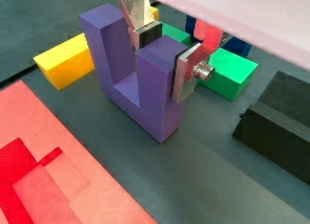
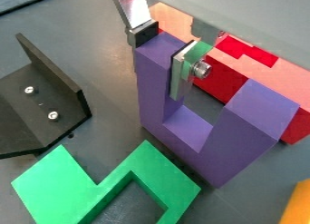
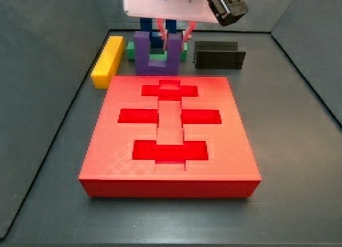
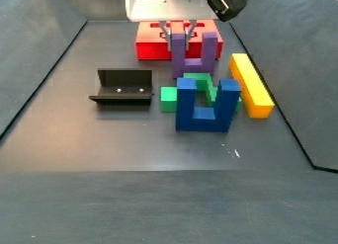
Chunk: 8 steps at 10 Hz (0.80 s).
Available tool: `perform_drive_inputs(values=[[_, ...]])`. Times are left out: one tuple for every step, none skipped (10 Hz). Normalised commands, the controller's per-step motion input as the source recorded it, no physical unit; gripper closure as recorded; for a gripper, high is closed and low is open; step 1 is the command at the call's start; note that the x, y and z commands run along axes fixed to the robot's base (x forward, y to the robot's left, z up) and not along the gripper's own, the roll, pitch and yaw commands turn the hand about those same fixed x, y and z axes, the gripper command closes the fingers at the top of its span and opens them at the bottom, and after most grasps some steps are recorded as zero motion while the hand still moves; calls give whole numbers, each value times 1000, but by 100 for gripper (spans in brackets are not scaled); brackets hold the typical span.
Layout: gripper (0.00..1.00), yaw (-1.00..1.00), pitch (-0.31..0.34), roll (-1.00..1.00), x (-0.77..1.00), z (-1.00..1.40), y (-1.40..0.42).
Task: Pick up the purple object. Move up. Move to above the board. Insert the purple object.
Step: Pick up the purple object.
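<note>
The purple object [image 1: 143,96] is a chunky U-shaped block standing upright on the dark floor, arms up, just beyond the far end of the board [image 3: 120,141]. It shows in both wrist views [image 2: 182,114] and both side views [image 4: 195,56]. My gripper [image 1: 166,57] comes down from above and straddles one arm of the block, with one silver finger [image 1: 188,72] flat against each side. It also shows in a wrist view [image 2: 164,57] and in a side view [image 4: 185,33]. The board's red surface also shows in a wrist view [image 1: 61,164].
A green block [image 4: 179,95] and a dark blue U piece [image 4: 211,108] lie close beside the purple block. A yellow bar [image 4: 251,85] lies past them. The fixture [image 4: 122,87] stands on the floor on the other side, also in a wrist view [image 2: 36,96].
</note>
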Motion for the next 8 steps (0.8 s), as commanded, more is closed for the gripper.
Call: perform_drive_inputs(values=[[100, 0, 0, 0, 0, 0, 0], [100, 0, 0, 0, 0, 0, 0], [100, 0, 0, 0, 0, 0, 0], [100, 0, 0, 0, 0, 0, 0], [100, 0, 0, 0, 0, 0, 0], [100, 0, 0, 0, 0, 0, 0], [100, 0, 0, 0, 0, 0, 0], [100, 0, 0, 0, 0, 0, 0]])
